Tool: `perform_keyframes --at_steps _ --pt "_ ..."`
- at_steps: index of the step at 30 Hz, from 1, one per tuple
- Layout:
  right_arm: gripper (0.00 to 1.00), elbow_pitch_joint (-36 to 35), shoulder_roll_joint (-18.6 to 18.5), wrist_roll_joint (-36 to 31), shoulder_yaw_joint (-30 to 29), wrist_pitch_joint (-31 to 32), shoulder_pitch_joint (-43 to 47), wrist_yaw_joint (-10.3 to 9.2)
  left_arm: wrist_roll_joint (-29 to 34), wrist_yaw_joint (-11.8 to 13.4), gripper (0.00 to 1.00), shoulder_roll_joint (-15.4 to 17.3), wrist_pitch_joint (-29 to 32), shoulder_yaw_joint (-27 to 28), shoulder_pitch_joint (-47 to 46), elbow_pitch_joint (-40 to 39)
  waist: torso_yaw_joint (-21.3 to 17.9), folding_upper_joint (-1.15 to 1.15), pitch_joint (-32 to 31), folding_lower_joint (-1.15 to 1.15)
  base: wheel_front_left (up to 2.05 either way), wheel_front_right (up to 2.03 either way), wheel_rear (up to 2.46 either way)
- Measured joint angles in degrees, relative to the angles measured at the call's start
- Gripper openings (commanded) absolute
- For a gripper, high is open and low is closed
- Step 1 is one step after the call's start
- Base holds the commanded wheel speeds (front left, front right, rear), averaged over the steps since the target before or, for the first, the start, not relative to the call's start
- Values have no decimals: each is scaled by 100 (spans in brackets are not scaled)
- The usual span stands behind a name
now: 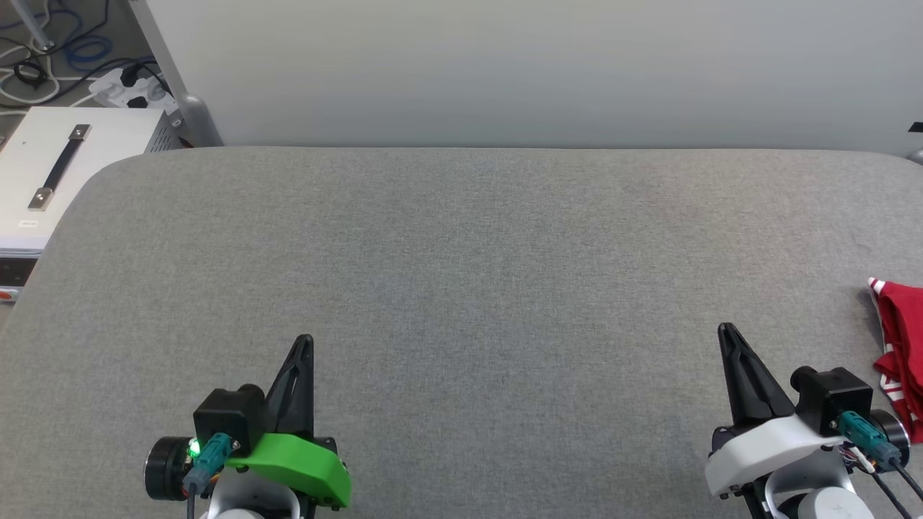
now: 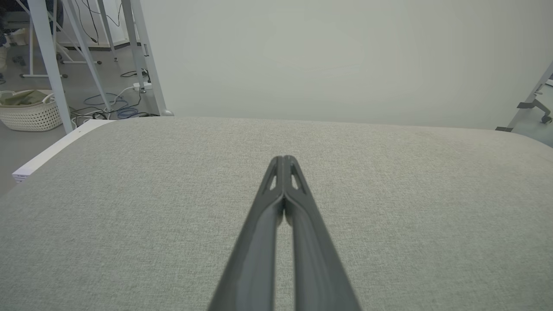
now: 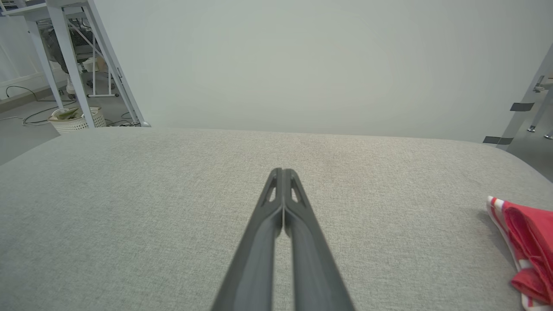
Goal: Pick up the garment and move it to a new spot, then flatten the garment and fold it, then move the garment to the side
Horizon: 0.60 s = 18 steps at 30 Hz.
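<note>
Grey cloth covers the table (image 1: 461, 238), which runs across the head view under a pale wall (image 1: 505, 72). Its wide middle, I judge, is the room meant for spreading and folding. Off the table at 10 o'clock stands a white case (image 1: 43, 180) with a dark handle, and beyond it at 11 lie loose cables (image 1: 86, 50) on the floor; neither is part of the job. At 7 o'clock the left gripper (image 1: 306, 339) sits low by the near edge, aimed at 12. Its wrist view shows the two fingers pressed together at their tips with nothing between them, and they hang well clear of the cloth. At 5 o'clock the right gripper (image 1: 723, 328) mirrors it, fingers likewise closed tip to tip and empty. Both look parked, I judge, clear of the work and ready to reach. The garment (image 1: 901, 317) lies at 3 to 4 o'clock by the table's right edge, cut off by the frame. It is just beside the right gripper's wrist but apart from its fingers, a folded red bundle with red-white striped trim showing. It reads as folded more than crumpled, though too little shows to be sure. If the pick-up is yet to come, the right arm is the nearer one, and its fingers would have to part first.
</note>
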Motion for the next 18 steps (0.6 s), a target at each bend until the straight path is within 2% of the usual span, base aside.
perform_keyframes --at_steps 18 --pt "0 -109 51 -189 -37 201 2 0 201 110 0 -1 210 85 -2 -89 -66 0 -34 0 0 0 0"
